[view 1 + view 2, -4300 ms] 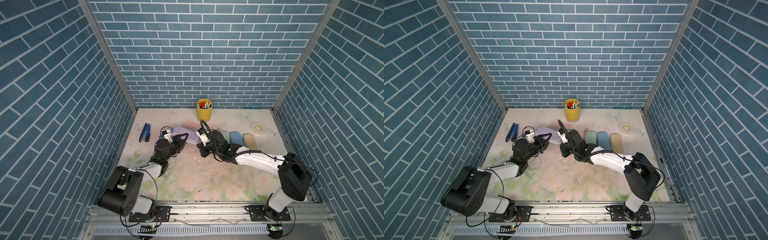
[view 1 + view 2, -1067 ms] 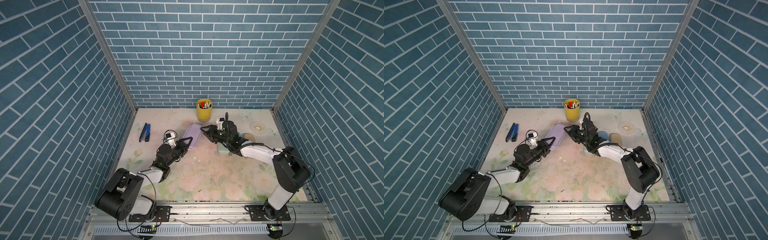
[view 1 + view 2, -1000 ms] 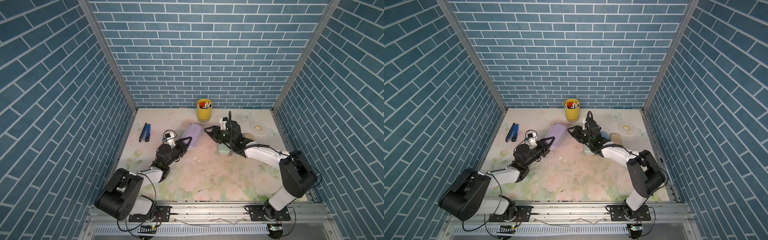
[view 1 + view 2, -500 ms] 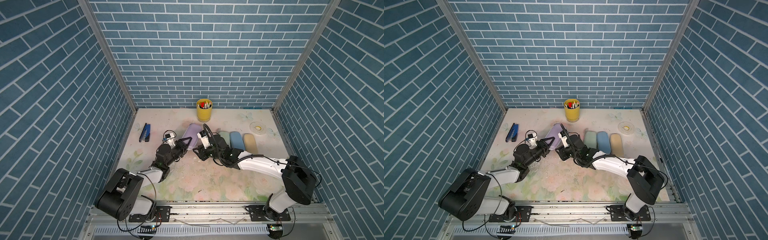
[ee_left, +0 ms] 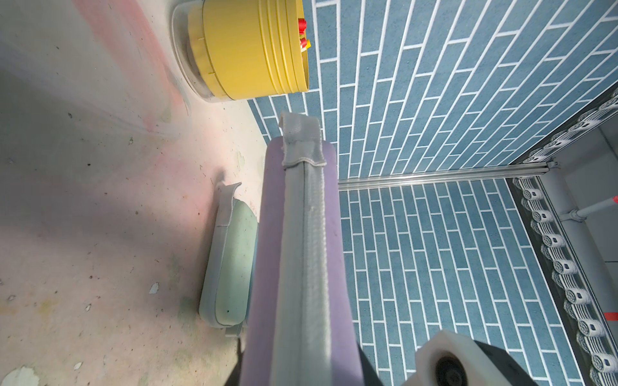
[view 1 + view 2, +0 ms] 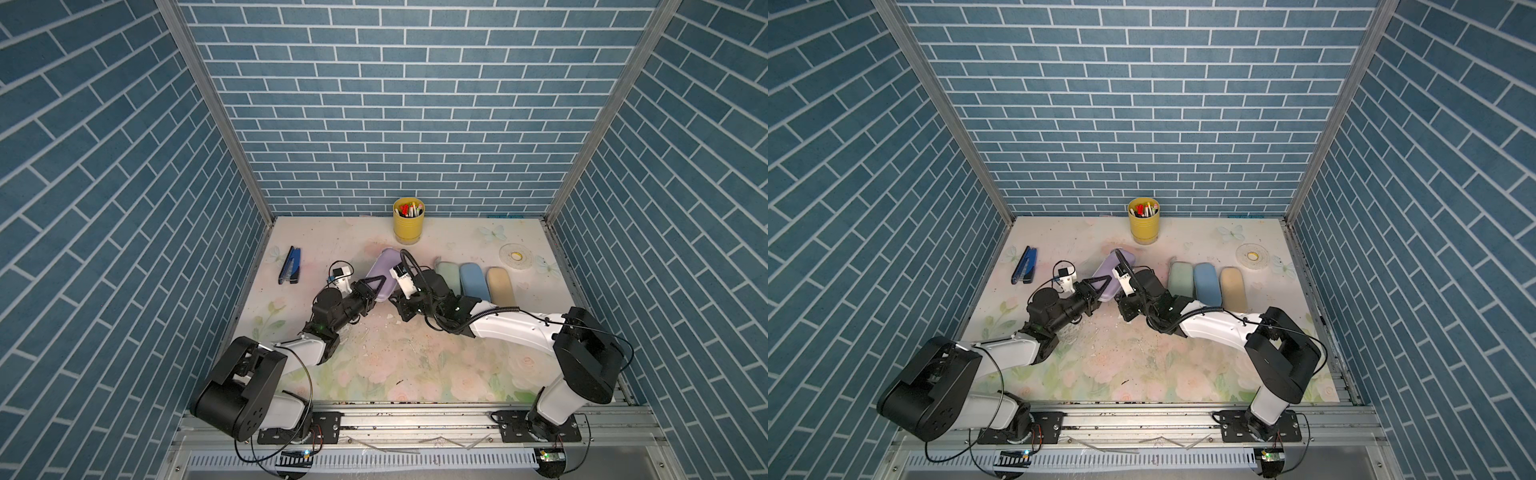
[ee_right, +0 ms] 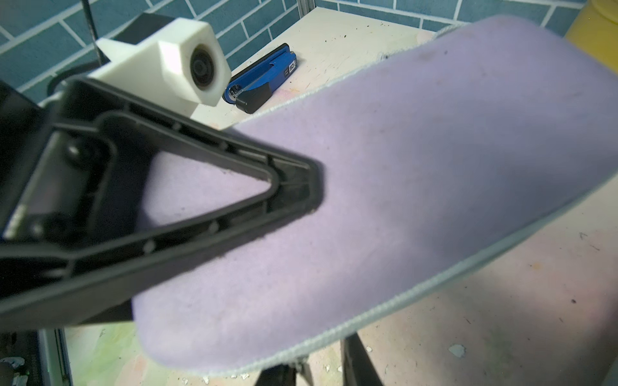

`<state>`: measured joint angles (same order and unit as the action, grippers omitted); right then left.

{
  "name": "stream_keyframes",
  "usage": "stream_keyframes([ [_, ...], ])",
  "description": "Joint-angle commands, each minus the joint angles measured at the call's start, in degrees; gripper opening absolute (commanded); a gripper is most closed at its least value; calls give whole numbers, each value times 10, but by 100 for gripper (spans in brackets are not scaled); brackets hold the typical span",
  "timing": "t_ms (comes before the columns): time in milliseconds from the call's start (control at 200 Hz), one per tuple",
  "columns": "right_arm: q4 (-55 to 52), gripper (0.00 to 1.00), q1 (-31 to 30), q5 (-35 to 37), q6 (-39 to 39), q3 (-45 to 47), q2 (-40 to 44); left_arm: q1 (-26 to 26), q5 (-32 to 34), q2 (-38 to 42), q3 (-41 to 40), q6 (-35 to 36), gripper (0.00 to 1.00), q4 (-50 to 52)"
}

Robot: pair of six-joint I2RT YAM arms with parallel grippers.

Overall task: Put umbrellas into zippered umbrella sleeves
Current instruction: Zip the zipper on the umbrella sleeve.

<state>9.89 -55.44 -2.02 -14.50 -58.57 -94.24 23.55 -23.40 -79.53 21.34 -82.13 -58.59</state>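
The yellow pen cup (image 6: 408,226) stands upright against the back wall with coloured pens (image 6: 409,207) sticking out of it. On the robot's side of the cup, and off to its right, three sleeves lie flat and closed in a row, sides touching. The mint green sleeve (image 6: 449,276) is nearest the cup, then the light blue sleeve (image 6: 473,280), then the tan sleeve (image 6: 500,284). What is inside them cannot be seen.

The lilac sleeve (image 6: 382,272) is held in the air just in front of the cup, a broad face upward, its far end pointing at the cup. In the left wrist view its grey zip runs shut along one long edge, so its contents are hidden too. The left hand (image 6: 374,291) clamps the end farther from the cup, one finger pressed flat on each lilac face. The right hand (image 6: 400,307) is at that same end, its jaws close together beside the zip edge. Whether they pinch anything cannot be told.

A second ago the right arm reached to the right of the cup and covered the row. It has since come back to the lilac sleeve, and all three sleeves show again.
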Motion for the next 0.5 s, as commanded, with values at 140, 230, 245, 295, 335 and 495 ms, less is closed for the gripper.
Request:
stream_keyframes([
  [140,9,14,-2,-8,46,-18,10,0,-13,-6,18,2,31,-47],
  [230,4,9,-1,-7,52,-16,14,1,-16,-8,19,3,31,-47],
  [245,3,8,-2,-6,53,-15,15,0,-17,-7,19,3,31,-46],
  [295,-2,3,-1,-2,57,-14,18,0,-18,-8,19,3,30,-45],
  [335,-10,0,-1,3,62,-13,18,0,-20,-7,20,3,30,-43],
  [495,-40,0,24,22,77,-10,21,-6,-40,7,23,5,29,-23],
])
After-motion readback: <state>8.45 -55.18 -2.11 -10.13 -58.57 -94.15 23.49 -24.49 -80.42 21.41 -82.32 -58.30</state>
